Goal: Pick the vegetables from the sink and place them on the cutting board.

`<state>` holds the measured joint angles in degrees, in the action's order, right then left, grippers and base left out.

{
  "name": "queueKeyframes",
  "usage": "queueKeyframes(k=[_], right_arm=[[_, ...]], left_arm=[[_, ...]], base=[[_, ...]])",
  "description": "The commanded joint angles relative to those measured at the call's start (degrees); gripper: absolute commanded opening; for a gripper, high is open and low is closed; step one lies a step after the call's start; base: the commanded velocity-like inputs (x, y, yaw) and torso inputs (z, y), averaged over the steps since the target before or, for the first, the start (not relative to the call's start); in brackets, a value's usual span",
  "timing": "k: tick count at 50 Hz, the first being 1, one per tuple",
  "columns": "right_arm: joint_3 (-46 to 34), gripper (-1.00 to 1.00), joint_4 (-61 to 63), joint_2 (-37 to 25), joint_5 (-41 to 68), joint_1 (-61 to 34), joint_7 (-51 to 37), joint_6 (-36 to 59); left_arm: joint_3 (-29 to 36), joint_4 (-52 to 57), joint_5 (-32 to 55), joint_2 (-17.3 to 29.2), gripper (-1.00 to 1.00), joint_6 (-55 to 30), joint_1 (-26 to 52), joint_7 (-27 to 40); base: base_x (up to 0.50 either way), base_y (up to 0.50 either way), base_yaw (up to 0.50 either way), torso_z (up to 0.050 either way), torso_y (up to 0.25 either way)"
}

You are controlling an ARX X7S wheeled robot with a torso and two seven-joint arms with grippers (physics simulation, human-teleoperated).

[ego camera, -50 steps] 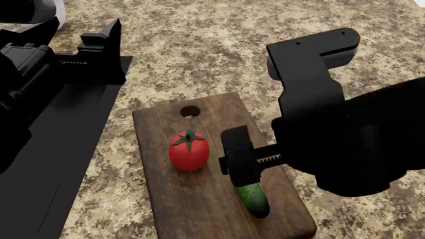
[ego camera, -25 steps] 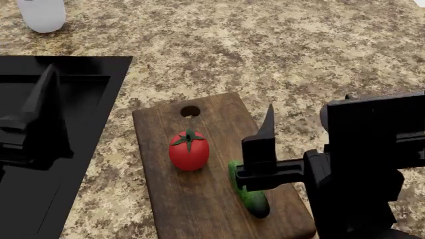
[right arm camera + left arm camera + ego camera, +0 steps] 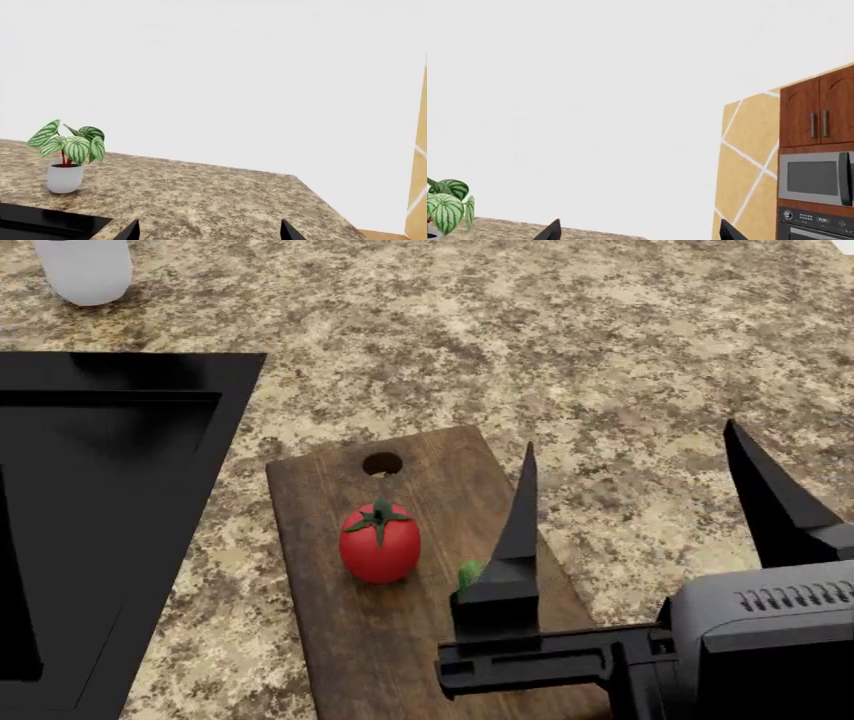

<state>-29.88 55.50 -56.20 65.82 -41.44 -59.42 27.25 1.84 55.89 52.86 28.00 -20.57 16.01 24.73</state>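
The red tomato (image 3: 380, 542) stands upright on the dark wooden cutting board (image 3: 344, 640), just below its round hole. The green cucumber (image 3: 469, 573) lies on the board to the tomato's right; only its end shows, the rest is hidden behind my right gripper (image 3: 630, 440). That gripper is open and empty, raised above the board's right side with its fingers pointing away from me. It also shows open in the right wrist view (image 3: 210, 230). My left gripper (image 3: 639, 231) is open and empty, facing a wall. The black sink (image 3: 120, 490) is at the left.
A white plant pot (image 3: 87, 270) stands on the speckled counter behind the sink; the plant shows in the right wrist view (image 3: 65, 150) and the left wrist view (image 3: 447, 205). A microwave (image 3: 817, 177) and wooden cabinets are at the far side.
My right gripper has let go of the cucumber, drawn back toward me and tilted up. My left arm has moved mostly out of the head view, uncovering the sink.
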Motion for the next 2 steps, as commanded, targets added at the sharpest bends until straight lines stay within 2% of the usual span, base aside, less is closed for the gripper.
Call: queueKeyframes(k=[1,2], right_arm=[[-19.0,1.0,4.5,-7.0,-0.8,-16.2,-11.7,-7.2],[-25.3,1.0,4.5,-8.4,-1.5,-20.9,-13.5,-9.8]], left_arm=[[12.0,4.1,0.2,14.7,1.0,18.0,0.8,11.5],[14.6,4.1,-0.7,16.9,1.0,20.9,1.4,13.2]], base=[[0.0,0.0,0.0,0.0,0.0],[0.0,0.0,0.0,0.0,0.0]])
